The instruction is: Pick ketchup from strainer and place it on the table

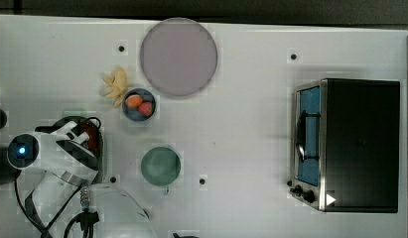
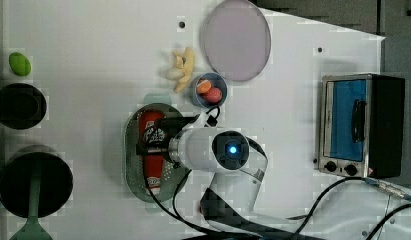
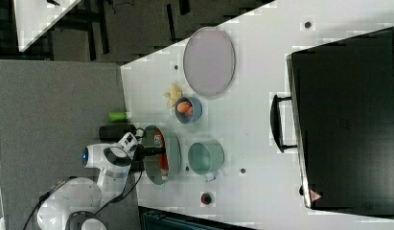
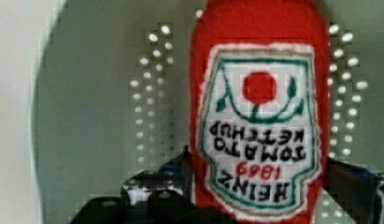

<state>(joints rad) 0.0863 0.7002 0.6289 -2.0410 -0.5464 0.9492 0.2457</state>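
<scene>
The ketchup, a red bottle with a white-and-red label, lies lengthwise in the pale green strainer. The strainer stands on the white table, at the top view's left. My gripper hangs straight above the bottle's middle. In the wrist view the ketchup lies on the strainer's dotted bottom. My gripper is open, with one dark finger close on each side of the label. I cannot tell whether the fingers touch it. The right view shows the ketchup under the arm's head.
A green cup stands beside the strainer. Beyond it are a blue bowl of fruit, a banana bunch and a grey-lilac plate. A toaster oven stands at the top view's right. Dark pots sit at the left view's left.
</scene>
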